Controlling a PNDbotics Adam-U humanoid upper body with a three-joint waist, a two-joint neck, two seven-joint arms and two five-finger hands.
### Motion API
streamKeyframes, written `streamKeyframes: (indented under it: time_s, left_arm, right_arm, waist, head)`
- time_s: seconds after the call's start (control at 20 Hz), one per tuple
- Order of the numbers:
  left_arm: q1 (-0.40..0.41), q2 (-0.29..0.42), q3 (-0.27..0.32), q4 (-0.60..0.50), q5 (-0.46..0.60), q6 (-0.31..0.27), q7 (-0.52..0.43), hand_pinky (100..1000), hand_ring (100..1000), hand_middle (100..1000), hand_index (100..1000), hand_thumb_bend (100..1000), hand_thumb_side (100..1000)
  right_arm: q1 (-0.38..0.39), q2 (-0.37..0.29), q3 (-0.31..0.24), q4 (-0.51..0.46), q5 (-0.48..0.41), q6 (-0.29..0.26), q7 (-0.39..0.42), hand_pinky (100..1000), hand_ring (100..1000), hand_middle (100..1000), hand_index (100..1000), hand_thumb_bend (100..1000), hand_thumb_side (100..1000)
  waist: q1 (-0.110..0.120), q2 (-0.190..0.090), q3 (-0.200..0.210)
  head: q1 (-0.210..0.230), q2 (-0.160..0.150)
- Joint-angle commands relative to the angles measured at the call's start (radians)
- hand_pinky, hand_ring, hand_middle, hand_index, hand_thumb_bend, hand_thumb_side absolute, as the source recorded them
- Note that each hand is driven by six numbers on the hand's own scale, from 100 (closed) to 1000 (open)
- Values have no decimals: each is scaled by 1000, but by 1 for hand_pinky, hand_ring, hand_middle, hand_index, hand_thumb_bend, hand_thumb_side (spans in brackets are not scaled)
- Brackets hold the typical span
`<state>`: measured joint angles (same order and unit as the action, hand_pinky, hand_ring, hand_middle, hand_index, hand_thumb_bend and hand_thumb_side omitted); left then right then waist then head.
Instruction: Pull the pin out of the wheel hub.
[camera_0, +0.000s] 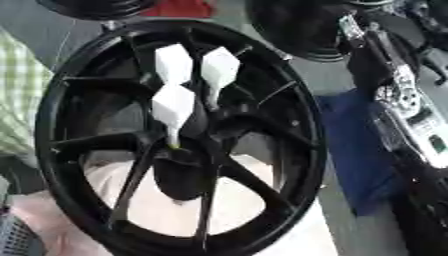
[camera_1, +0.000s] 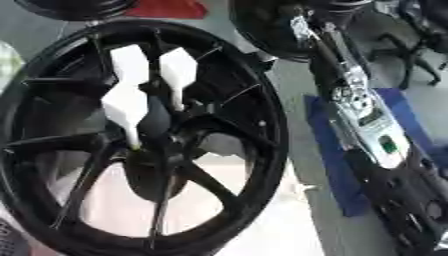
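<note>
Wheel hub (camera_0: 179, 145) (white pins (camera_0: 173, 107)) mid-frame

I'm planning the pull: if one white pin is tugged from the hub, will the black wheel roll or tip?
The wheel seems to lie roughly flat, face up, so a sideways tug should not roll it. Its thick spokes and broad rim suggest it is heavy, probably resisting a light pull. The white pins have thin stems, possibly bending off-axis.

Wheel hub (camera_0: 179, 145): before us, centre.
Pins (camera_0: 173, 105): we see three, twelve o'clock of hub centre.
Right arm (camera_1: 367, 120): three o'clock of wheel.
</note>
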<state>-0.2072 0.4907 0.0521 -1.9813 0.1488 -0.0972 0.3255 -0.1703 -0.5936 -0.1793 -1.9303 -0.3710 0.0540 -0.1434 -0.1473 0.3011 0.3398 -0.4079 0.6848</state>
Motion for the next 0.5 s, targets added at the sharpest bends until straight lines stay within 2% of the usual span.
streamKeyframes:
  time_s: [0.05, 0.2, 0.5]
  left_arm:
    - [-14, 23, 1, -19, 2, -1, -1, 720, 566, 541, 759, 351, 741]
    - [-21, 59, -3, -19, -3, -2, -6, 720, 564, 540, 760, 346, 736]
    - [-49, 261, -37, -19, -68, -4, -55, 723, 563, 543, 766, 351, 719]
  right_arm:
    - [-7, -20, -14, -16, -1, -1, -2, 949, 696, 628, 742, 100, 606]
    - [-5, -23, -14, -16, 2, 0, -2, 950, 696, 628, 742, 100, 607]
    - [10, -34, -15, -19, 11, 1, -3, 948, 695, 628, 742, 100, 608]
  waist:
    - [12, -18, -2]
    - [18, -16, -2]
    - [24, -14, 1]
  head:
    - [-8, 3]
    - [-15, 9]
    - [-40, 30]
